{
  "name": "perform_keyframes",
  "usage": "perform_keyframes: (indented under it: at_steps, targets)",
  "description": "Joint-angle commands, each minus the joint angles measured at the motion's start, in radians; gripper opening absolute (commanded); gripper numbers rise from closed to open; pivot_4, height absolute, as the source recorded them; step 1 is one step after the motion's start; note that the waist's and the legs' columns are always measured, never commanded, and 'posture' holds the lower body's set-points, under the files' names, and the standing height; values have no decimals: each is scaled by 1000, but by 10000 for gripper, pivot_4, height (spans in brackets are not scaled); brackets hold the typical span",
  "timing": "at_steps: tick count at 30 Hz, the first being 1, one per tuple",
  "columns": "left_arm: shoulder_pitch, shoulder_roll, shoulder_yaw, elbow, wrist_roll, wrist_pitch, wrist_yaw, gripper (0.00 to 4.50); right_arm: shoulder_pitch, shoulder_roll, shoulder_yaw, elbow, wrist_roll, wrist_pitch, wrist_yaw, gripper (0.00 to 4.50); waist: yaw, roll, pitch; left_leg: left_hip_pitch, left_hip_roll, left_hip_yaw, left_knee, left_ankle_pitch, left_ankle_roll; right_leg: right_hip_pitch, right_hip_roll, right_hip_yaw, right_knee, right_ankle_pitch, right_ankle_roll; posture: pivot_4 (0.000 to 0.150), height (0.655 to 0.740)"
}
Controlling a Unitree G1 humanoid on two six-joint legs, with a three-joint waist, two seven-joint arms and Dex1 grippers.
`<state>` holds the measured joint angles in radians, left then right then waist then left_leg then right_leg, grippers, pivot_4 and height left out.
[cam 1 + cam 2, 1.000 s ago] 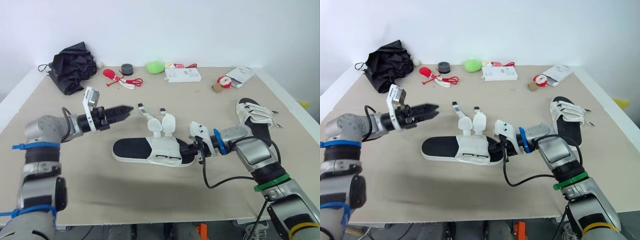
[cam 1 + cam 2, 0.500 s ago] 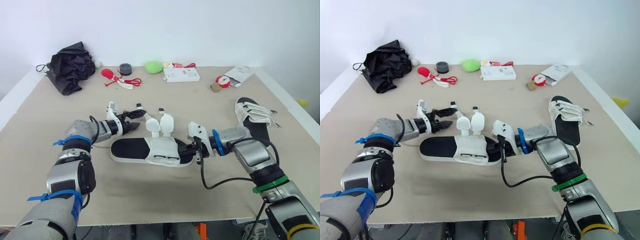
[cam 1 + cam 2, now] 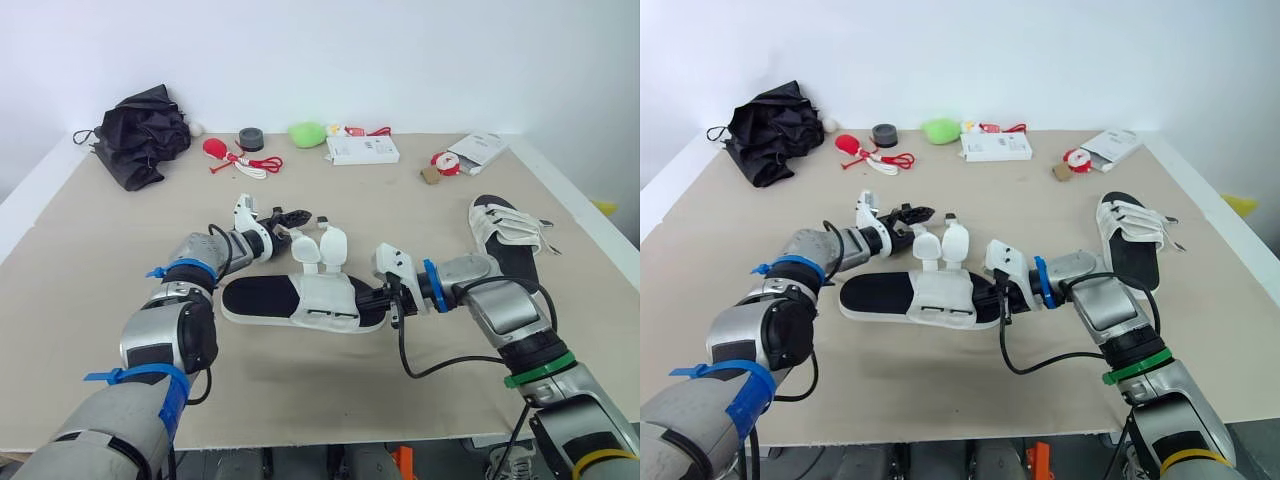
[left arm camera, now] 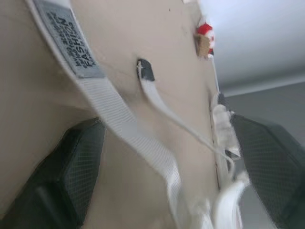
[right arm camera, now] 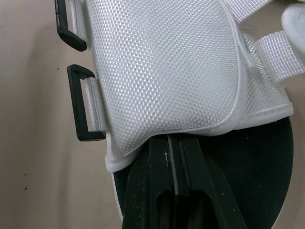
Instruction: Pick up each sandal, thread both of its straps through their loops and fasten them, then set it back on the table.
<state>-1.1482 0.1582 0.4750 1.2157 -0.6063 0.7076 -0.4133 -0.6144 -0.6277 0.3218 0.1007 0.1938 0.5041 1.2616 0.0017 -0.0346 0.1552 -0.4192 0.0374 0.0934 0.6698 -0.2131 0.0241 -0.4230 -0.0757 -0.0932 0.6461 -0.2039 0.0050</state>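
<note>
Head views, sandal: the open sandal lies flat on the table between the arms, with both straps sticking up unfastened. A second sandal lies well apart on the robot's right.
Head views, left gripper: the left gripper sits low at the tip of the heel-side strap.
Head views, right gripper: the right gripper lies on the toe end of the open sandal.
Head views, risk: a pull on the strap may drag or tip the sandal, since the right arm seems only to press on it.
Left wrist view, gripper: the fingers stand wide apart, one on each side of the heel-side strap, and hold nothing.
Left wrist view, straps: the strap with the label runs between the fingers close to the table. The toe-side strap lies beyond it.
Left wrist view, risk: the strap lies flat and low, so closing may scrape the table or let the strap slide out.
Right wrist view, gripper: the fingers are pressed together on the black sole, with their tips under the white upper. I cannot tell whether they pinch anything.
Right wrist view, loops: two black loops stand free at the upper's edge.
Right wrist view, risk: the right gripper may get in the way of threading.
</note>
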Motion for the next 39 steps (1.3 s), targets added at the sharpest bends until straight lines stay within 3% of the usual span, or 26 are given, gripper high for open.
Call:
perform_keyframes:
  at_steps: [1, 3, 7, 13, 18, 25, 33, 37, 39]
  targets:
    - [-20, -9, 11, 10, 11, -21, 2, 28387, 31, 4, 38, 10, -28, 29, -14, 0, 0, 0, 0, 0, 0, 0, 0, 0, 0, 0, 0, 0, 0, 0, 0, 1500, 7400]
    - [-17, -7, 16, 12, 13, -24, 1, 17739, 35, 4, 35, 5, -29, 31, -15, 0, 0, 0, 0, -1, 0, 0, 0, 0, 0, -1, 1, -1, 0, 0, 0, 1500, 7400]
    - [-8, 0, 12, 5, 24, -17, -12, 759, 42, 2, 29, 1, -26, 36, -14, 0, 0, 0, 0, -1, 0, 0, -1, 0, 0, -1, 1, -1, 0, 0, -1, 1500, 7400]
    - [30, -7, -69, -78, 83, -15, -101, 759, 48, 5, 23, -4, -22, 43, -15, 0, -1, 0, 1, -1, 0, 0, -1, -1, -1, -2, 0, -2, 0, -1, -1, 1500, 7400]
    - [146, -41, -177, -416, 82, -24, -230, 759, 68, -5, 17, -25, -18, 50, -12, 0, 0, 0, 1, -2, 1, 0, -2, -1, -1, -2, 0, -2, -1, -1, -2, 1500, 7400]
    - [390, -53, -342, -910, 140, -276, -349, 759, 92, -10, -2, -47, -6, 67, -18, 0, 5, 0, 1, -2, 1, 0, -7, -2, -3, -3, 0, 0, -1, -5, -9, 1500, 7400]
    - [599, 49, -556, -1153, 229, -735, -727, 759, 137, -16, -32, -103, 23, 102, -41, 0, 9, 0, 1, -2, 1, 0, -7, -2, -2, -3, 1, -1, -2, -6, -10, 1500, 7400]
    - [621, 113, -621, -1079, 300, -1072, -896, 759, 152, -24, -35, -121, 28, 111, -48, 0, 10, 0, 1, -2, 1, -1, -7, -2, -2, -3, 1, -1, -2, -10, -14, 1500, 7400]
    - [601, 143, -647, -968, 351, -1326, -962, 759, 155, -24, -36, -122, 27, 112, -48, 0, 11, 1, 1, -2, 1, -1, -7, -3, -1, -2, 1, -1, -2, -11, -14, 1500, 7400]
